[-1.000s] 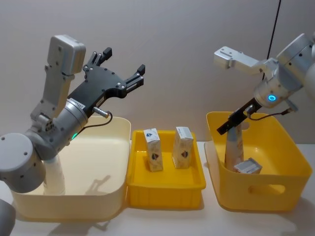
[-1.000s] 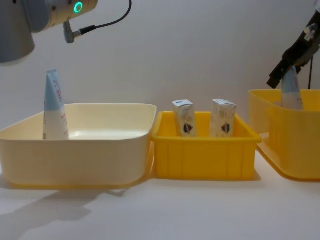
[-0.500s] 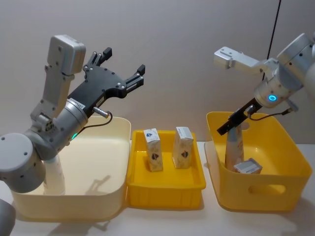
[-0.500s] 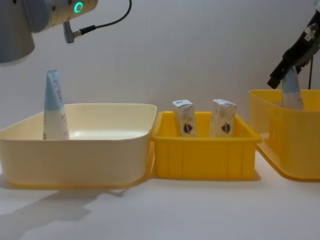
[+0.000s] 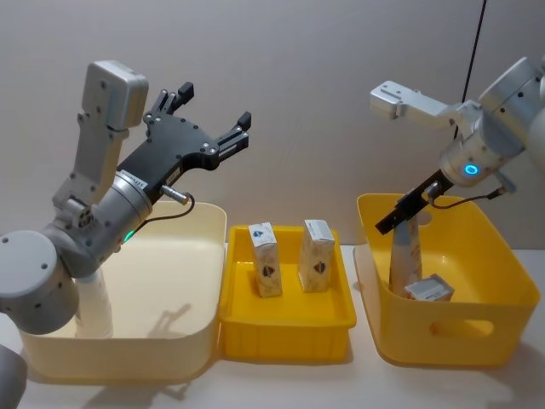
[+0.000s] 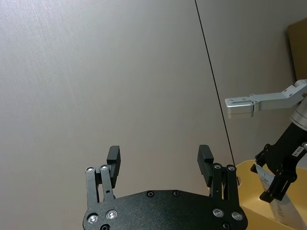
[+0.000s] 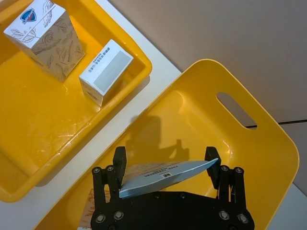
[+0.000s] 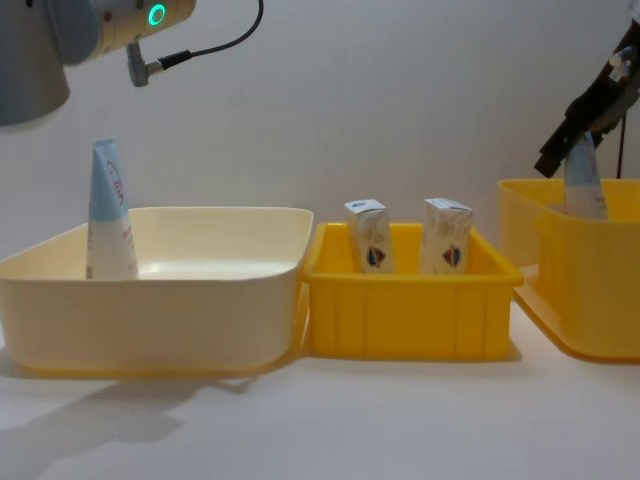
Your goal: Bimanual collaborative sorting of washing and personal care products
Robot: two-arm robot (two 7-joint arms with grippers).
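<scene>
Nearest to us, on the pale table (image 8: pixel 330 420), we see three tubs in a row: a cream tub (image 5: pixel 145 281) on our left, a low yellow tray (image 5: pixel 287 319) in the middle and a deeper yellow tub (image 5: pixel 460 341) on our right. In the near left corner of the cream tub one pale blue-and-white tube (image 8: pixel 110 212) stands upright, its crimped end up. In the middle tray two small white cartons stand upright side by side, the left carton (image 5: pixel 265 259) just beside the right carton (image 5: pixel 317 255) but apart from it. In the right tub a third carton (image 5: pixel 428 289) lies flat on the floor, and just behind it a second tube (image 5: pixel 405 252) stands nearly upright. Our right gripper (image 5: pixel 405 209) is at the crimped top of that tube; from the right wrist view the flat end lies across between the two fingers, with the jaws wide open, so we do not hold the tube yet. Farther back and higher, our left gripper (image 5: pixel 210 113) hangs in the air above the far rim of the cream tub, pointing up toward the grey wall (image 5: pixel 298 68), its jaws spread wide with nothing between them.
</scene>
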